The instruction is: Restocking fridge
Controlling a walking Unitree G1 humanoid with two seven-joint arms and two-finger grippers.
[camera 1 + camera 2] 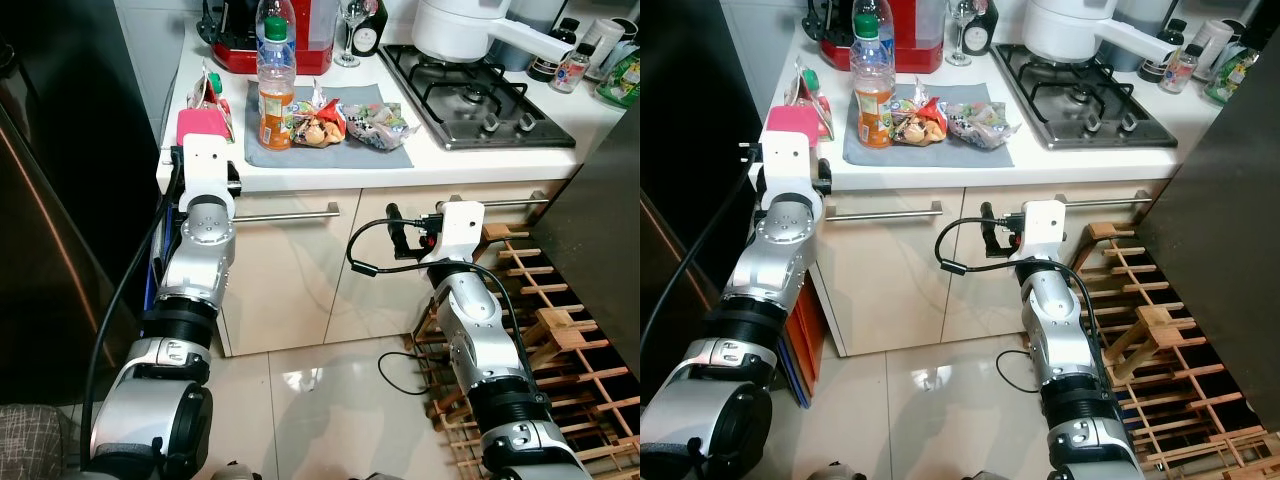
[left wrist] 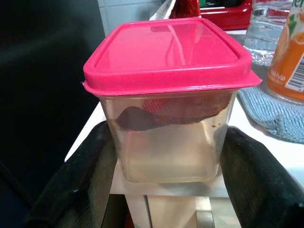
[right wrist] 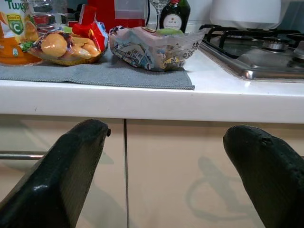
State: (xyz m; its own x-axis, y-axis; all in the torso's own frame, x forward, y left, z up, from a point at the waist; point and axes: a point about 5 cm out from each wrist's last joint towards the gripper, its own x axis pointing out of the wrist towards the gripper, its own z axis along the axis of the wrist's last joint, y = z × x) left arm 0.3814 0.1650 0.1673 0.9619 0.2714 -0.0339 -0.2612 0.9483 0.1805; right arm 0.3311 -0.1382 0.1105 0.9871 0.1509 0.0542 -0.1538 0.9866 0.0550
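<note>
Counter (image 1: 330, 172) edge — left claw (image 2: 166, 156) flanking tub (image 2: 168, 99).

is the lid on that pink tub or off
On. The pink lid sits flat over the tub, covering its rim all round, with the left gripper fingers on either side.

My arms are showing silver jointed shells with black rings. A white block is capping each wrist, my left gripper (image 2: 166, 190) and right gripper (image 3: 164, 156) are wearing thick matte-black fingers, and black cables are looping alongside.
</note>
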